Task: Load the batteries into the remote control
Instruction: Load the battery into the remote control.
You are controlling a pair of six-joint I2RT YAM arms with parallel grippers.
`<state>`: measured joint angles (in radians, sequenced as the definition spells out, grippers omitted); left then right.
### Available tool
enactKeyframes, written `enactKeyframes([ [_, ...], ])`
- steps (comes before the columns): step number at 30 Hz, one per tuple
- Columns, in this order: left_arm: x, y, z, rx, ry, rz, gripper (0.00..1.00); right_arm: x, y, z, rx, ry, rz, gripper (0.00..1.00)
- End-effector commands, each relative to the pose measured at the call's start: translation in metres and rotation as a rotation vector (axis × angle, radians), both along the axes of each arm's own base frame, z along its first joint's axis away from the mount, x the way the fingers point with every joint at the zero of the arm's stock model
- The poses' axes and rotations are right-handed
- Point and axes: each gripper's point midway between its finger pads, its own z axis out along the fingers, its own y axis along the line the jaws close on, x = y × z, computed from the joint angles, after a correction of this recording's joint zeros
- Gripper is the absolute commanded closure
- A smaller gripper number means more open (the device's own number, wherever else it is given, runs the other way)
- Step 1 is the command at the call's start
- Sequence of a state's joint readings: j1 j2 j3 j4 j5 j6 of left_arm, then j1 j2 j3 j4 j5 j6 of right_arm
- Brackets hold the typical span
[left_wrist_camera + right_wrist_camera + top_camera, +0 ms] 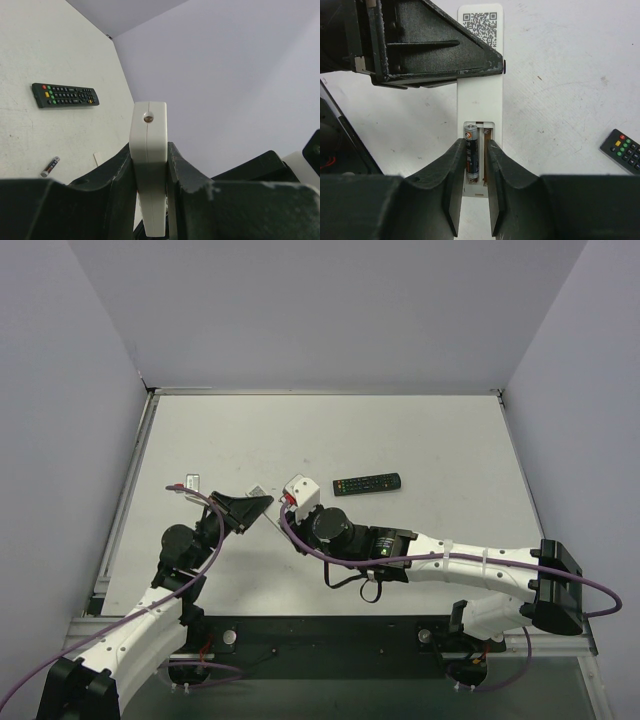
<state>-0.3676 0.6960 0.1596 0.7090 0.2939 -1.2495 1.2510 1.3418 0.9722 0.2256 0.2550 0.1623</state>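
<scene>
Only your right wrist view showed the remote control's (480,95) open bay, one battery (472,155) lying in it between the fingers of the right tool (475,146), which was set narrow with a gap beside the cell. Your left wrist view alone showed a second battery (50,166) on the white table (30,135), near the black remote (65,95). Pale walls (330,310) stood around. Your left tool (149,152) clamped the remote control edge-on, and both arms reached mid-table.

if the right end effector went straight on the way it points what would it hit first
Probably the battery in the open compartment of the remote control; depth is unclear, they may already touch.
</scene>
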Motion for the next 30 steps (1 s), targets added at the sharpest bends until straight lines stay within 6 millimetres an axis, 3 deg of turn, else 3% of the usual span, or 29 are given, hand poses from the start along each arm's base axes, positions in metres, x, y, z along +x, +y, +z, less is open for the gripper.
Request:
enactKeyframes([
  [1,-0.007,0.000,0.036,-0.071,-0.109,-0.016,1.00,0.002,0.001,0.002,-0.011,-0.003,-0.003,0.81],
  [10,-0.008,0.000,0.035,-0.073,-0.107,-0.019,1.00,-0.003,0.004,0.006,-0.007,0.001,0.030,0.78],
  [16,-0.008,0.000,0.034,-0.072,-0.102,-0.021,1.00,-0.004,-0.002,0.028,-0.002,-0.034,0.046,0.63],
  [20,-0.008,-0.001,0.035,-0.072,-0.105,-0.024,1.00,-0.010,-0.004,0.049,-0.004,-0.066,0.101,0.46],
  [26,-0.009,-0.003,0.039,-0.071,-0.112,-0.039,1.00,-0.019,-0.009,0.084,-0.030,-0.146,0.217,0.36],
  [28,-0.009,-0.003,0.038,-0.070,-0.111,-0.040,1.00,-0.021,-0.016,0.084,-0.065,-0.166,0.245,0.33],
  [30,-0.010,-0.004,0.038,-0.069,-0.111,-0.045,1.00,-0.024,-0.018,0.085,-0.109,-0.237,0.324,0.23],
])
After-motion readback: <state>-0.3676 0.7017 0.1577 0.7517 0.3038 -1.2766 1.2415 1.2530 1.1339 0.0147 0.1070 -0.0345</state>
